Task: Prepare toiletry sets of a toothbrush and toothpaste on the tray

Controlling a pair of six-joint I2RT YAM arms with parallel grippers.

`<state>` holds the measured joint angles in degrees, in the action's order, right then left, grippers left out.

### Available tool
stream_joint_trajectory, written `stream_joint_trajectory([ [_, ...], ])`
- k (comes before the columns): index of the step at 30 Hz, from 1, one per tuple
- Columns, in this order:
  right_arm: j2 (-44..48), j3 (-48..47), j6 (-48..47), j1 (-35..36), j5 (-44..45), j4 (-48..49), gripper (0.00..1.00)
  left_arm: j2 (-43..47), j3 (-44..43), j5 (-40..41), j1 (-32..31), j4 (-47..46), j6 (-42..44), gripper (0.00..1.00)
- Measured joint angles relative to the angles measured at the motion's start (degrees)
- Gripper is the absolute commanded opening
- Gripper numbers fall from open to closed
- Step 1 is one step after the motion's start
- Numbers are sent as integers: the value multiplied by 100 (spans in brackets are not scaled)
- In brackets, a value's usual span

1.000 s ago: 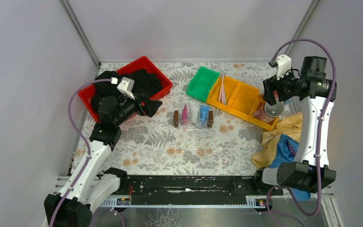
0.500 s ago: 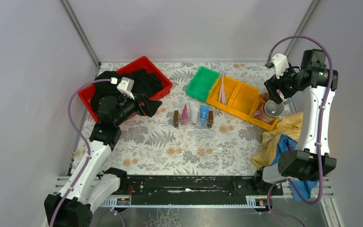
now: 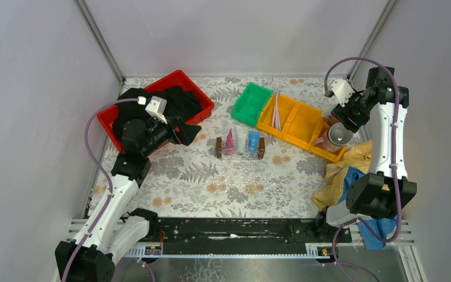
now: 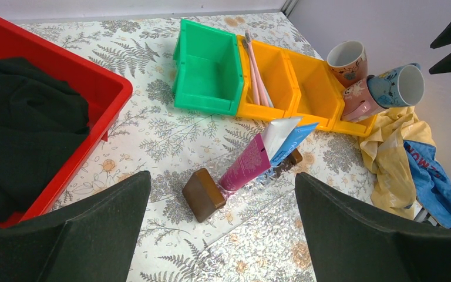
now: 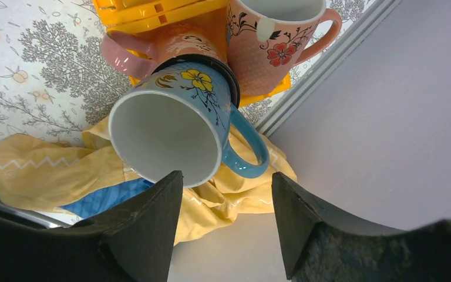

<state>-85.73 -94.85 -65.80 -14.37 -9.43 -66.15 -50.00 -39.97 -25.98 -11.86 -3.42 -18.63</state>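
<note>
- Status: you have no set assembled yet. Every item sits apart from its partners.
- Three small squeeze toothpaste tubes [image 3: 241,141] (magenta, white, blue) lean together at frame centre between two dark brown blocks [image 3: 218,147].
- Thin pale toothbrushes [image 3: 276,110] lie in the yellow plastic bin [image 3: 305,126], upper centre-right.
- A blue flowered ceramic mug [image 5: 170,135] lies tilted against a pale pink mug [image 5: 152,50] at the bin's right end.
- The right gripper [image 5: 226,175] has its jaws partly apart on either side of the blue mug's handle, clamping nothing visible.
- The left gripper [image 4: 220,176] has its jaws spread fully and empty, beside the red plastic bin [image 4: 103,103].
- Remaining, as judged: you must group every mug, tube and brush.
</note>
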Motion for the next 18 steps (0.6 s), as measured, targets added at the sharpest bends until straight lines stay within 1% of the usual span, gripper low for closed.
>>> stream_joint_trajectory([
  [7, -39, 396, -149, 0, 35, 376, 48, -2, 0, -2, 4, 0, 0, 100],
  [18, -203, 719, -195, 0, 13, 732, 37, 0, 2, -4, 22, 0, 0, 100],
])
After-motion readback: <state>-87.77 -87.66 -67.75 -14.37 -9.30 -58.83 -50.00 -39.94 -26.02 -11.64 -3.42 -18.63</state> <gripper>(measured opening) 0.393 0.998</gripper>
